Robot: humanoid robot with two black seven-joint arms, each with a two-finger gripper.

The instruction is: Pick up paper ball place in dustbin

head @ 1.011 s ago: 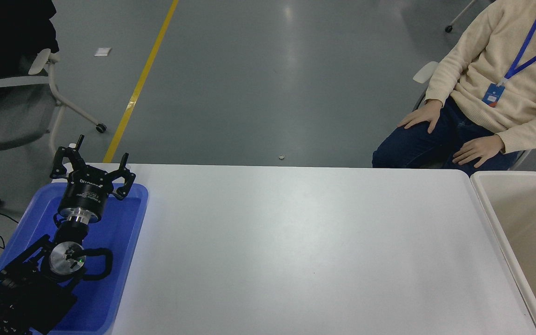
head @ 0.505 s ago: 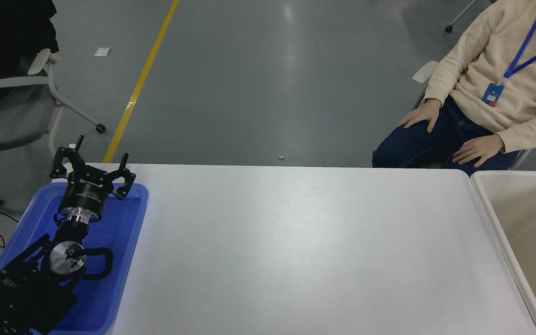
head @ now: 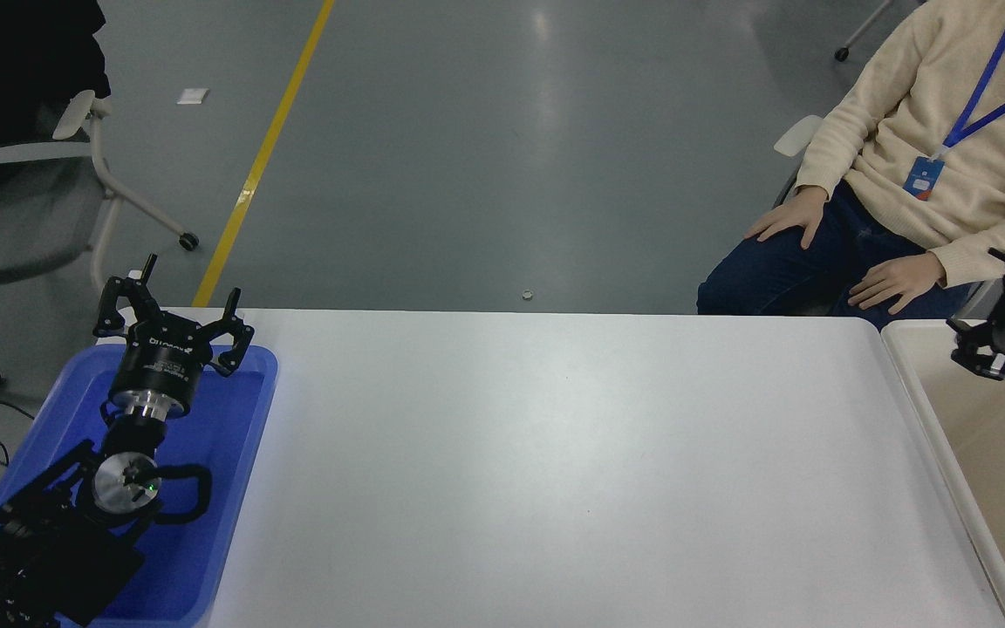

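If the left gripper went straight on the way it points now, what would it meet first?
Probably nothing on the table. The left gripper, open above the blue tray's far end, points away past the table's far edge; beyond lies only bare floor, though depth is uncertain.

one white table (head: 555,471); one cream dustbin (head: 930,410); one blue tray (head: 232,488); two black grippers, left (head: 173,307) and right (head: 987,314); one seated person (head: 930,166); at least two chairs.

Left pincer (head: 173,305) parked (fingers spread); right pincer (head: 987,310) raised.
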